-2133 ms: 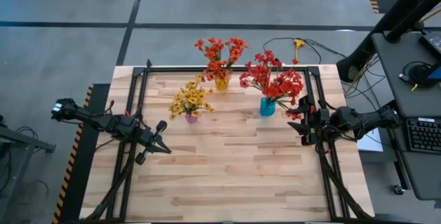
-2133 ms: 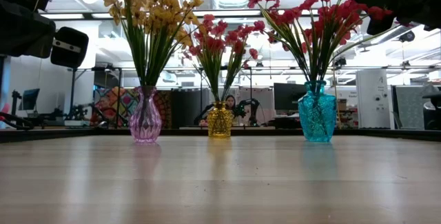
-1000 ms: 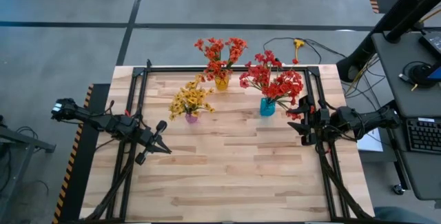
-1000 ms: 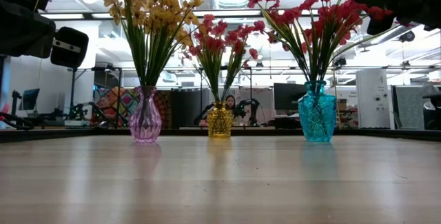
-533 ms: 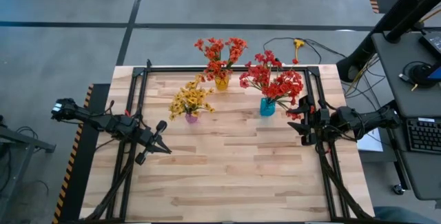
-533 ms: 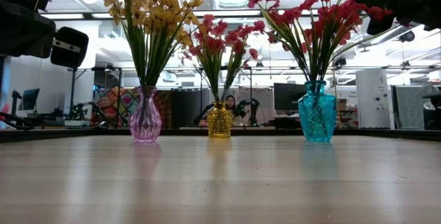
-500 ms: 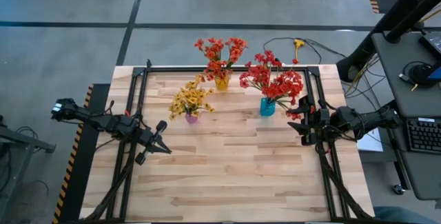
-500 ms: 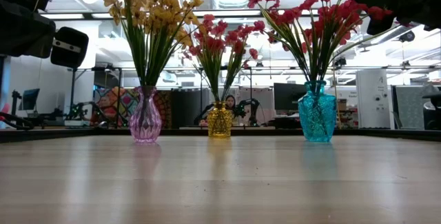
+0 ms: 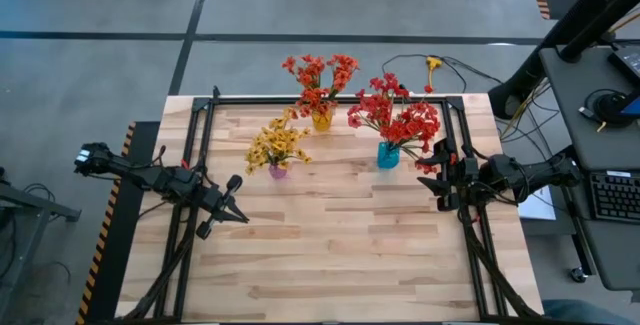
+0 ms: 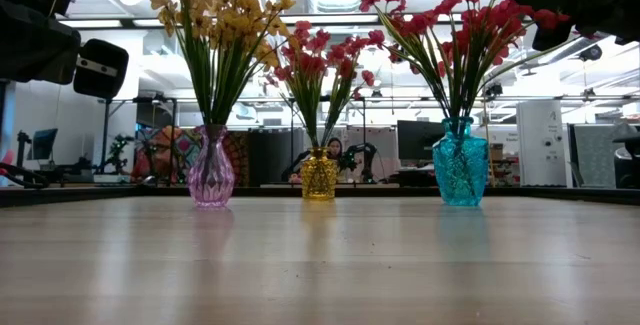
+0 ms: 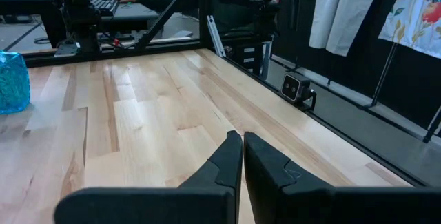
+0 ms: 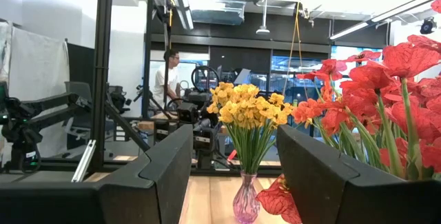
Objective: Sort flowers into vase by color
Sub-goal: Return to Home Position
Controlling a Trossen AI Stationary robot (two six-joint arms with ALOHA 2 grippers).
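Three bunches of flowers stand with their stems in vases near the table's far edge. Yellow flowers (image 9: 277, 145) are in a pink vase (image 10: 211, 172). Orange-red flowers (image 9: 318, 77) are in a yellow vase (image 10: 319, 175). Red flowers (image 9: 395, 115) are in a blue vase (image 10: 460, 165). My left gripper (image 9: 243, 217) hovers shut and empty over the table's left middle, in front of the pink vase. My right gripper (image 9: 437, 177) is open and empty at the right side, just right of the red flowers, which show close by in its wrist view (image 12: 386, 93).
A black frame (image 9: 200, 145) runs along the table's left, far and right sides. Bare wood (image 9: 330, 245) fills the near half of the table. A person (image 12: 167, 76) stands in the room beyond the table. A desk with a keyboard (image 9: 612, 195) is off the right edge.
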